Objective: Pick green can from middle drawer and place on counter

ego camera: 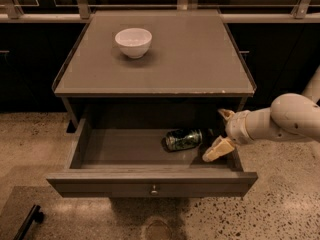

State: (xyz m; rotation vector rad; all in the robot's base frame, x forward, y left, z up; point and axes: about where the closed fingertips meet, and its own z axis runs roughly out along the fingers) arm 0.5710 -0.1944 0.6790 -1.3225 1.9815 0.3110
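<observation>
Entry: green can [183, 139], on its side in the open middle drawer [100, 184], just beside my pincer [220, 133] toward the drawer's centre; pincer spread apart, empty; I should straddle the can's girth squarely before closing.

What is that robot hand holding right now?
Nothing: the gripper hangs open in the grey-brown wooden drawer, beside the shiny green can, not touching it.

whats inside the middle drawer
The green can lies on its side in the middle drawer, right of centre. The open gripper hovers beside it. The counter hides the drawer's rear.
</observation>
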